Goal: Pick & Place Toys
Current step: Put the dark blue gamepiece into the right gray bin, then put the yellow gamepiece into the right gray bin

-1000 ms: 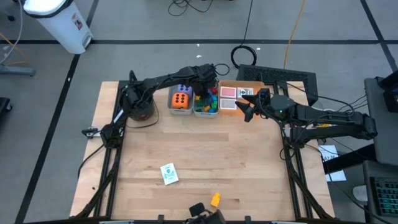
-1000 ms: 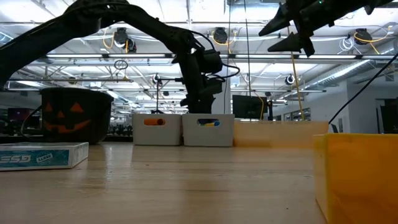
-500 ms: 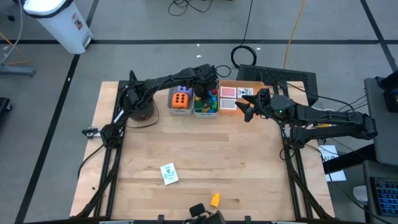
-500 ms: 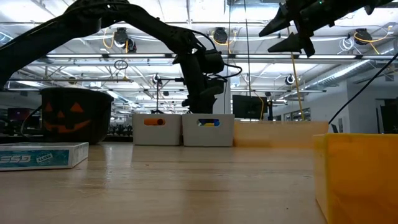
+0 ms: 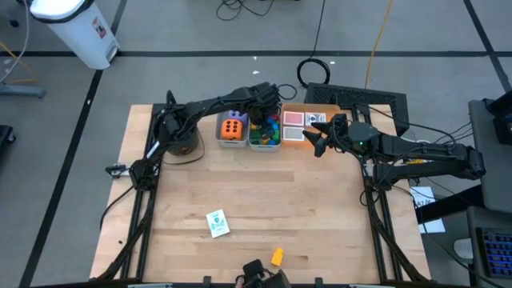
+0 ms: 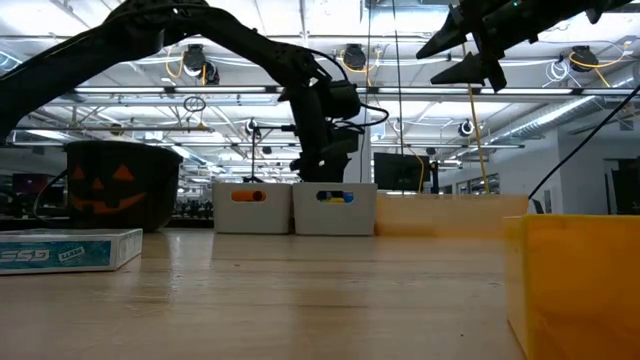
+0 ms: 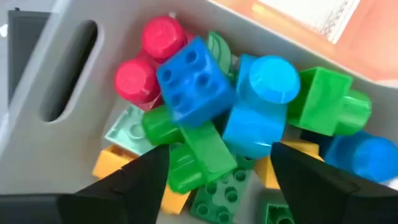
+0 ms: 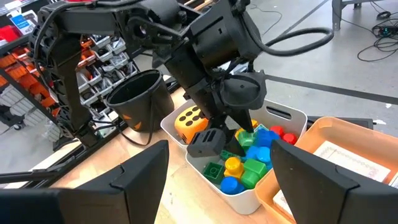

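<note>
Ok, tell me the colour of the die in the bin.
Orange with black dots, clearest in the right wrist view.

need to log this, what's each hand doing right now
Left hand: open, empty, over the bin of bricks.
Right hand: open, empty, above the orange tray.

2 arms, matte black throughout, slim tubular links joined by bulkier rounded joint housings. Left arm point(image 5: 210, 103): black cables loop loosely off its wrist block. Right arm point(image 5: 416, 149): thin cabling runs along the links. Each end effector carries 2 flat, dark, tapered fingers point(image 8: 143, 174).
</note>
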`<state>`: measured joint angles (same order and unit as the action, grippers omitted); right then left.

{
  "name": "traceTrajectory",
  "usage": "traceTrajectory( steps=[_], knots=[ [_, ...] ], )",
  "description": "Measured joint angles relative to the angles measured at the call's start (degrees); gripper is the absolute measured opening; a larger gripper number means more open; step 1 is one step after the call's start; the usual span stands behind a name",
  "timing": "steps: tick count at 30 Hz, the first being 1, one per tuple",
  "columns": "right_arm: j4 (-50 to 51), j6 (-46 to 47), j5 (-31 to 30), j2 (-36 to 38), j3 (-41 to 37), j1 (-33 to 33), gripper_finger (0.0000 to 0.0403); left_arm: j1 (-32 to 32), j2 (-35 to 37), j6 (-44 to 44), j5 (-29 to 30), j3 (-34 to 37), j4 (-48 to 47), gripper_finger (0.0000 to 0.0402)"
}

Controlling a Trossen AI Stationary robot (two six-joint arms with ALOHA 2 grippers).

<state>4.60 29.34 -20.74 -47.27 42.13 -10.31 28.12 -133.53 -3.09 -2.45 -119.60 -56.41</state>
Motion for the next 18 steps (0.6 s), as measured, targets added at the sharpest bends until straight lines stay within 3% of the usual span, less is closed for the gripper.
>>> traceTrajectory(
  steps=[10, 18],
  knots=[
    [0.0, 0.0, -0.1, 0.0, 0.0, 0.0, 0.027, 0.0, 0.4, -3.8, 0.6, -15.4, -2.7, 0.0327],
    [-0.1, 0.0, -0.1, 0.0, 0.0, 0.0, 0.027, 0.2, 10.5, -7.2, 3.9, -14.3, -0.7, 0.0314]
  ],
)
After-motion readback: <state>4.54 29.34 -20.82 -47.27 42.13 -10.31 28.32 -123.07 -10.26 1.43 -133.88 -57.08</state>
